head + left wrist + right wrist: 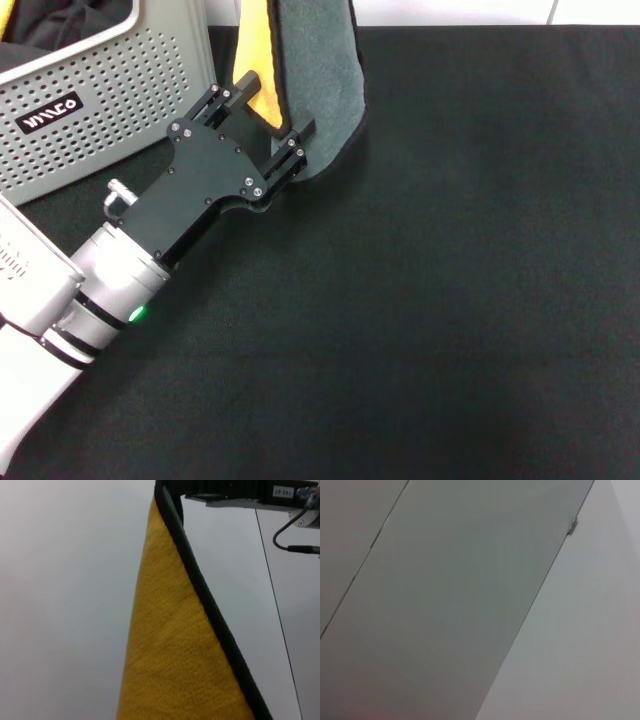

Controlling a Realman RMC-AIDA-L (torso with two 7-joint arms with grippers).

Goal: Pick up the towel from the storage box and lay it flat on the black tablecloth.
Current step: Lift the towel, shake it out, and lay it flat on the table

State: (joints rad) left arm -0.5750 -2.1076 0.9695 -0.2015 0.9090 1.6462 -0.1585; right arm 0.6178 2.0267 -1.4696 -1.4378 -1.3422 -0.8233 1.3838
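Note:
The towel point(320, 80) hangs upright over the black tablecloth point(450, 300), just right of the storage box point(110, 120). Its grey-green face is turned right and its yellow-orange face point(255, 45) left; its lower end is clear of the cloth. My left gripper point(270, 110) is open, one finger on each side of the towel's folded lower edge. In the left wrist view the yellow face point(170, 645) with its black edge rises to my right gripper point(170, 487), which is shut on the top corner. The right gripper is out of the head view.
Dark fabric point(60, 25) lies inside the storage box at the far left. A white wall shows beyond the table's far edge. The black tablecloth stretches bare to the right and toward me.

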